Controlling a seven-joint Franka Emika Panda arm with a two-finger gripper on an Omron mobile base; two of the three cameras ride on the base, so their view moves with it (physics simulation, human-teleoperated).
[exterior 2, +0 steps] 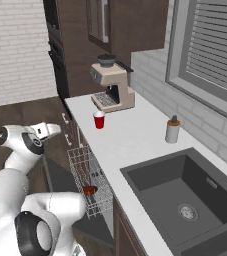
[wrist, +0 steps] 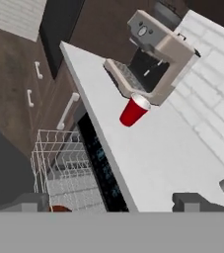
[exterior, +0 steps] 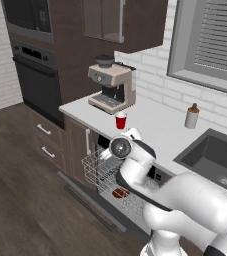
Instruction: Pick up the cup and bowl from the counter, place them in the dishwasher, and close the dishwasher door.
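The red cup (exterior: 120, 120) stands upright on the white counter (exterior: 155, 127), just in front of the coffee machine; it also shows in the hand view (wrist: 134, 110). The reddish-brown bowl (exterior: 120, 192) lies in the pulled-out wire rack (exterior: 96, 169) of the dishwasher, and its rim peeks in by the left fingertip (wrist: 59, 208). The dishwasher door (exterior 2: 60, 181) hangs down, open. My gripper (wrist: 112, 202) hovers above the rack and the counter's front edge, short of the cup, open and holding nothing. From the base it appears at the arm's tip (exterior: 133, 133).
A beige coffee machine (exterior: 111, 87) stands at the counter's far end. A grey soap bottle (exterior 2: 172, 130) sits near the wall, and the dark sink (exterior 2: 185, 192) lies in front of it. Brown drawers (exterior: 47, 140) and a black wall oven (exterior: 35, 75) are to the left.
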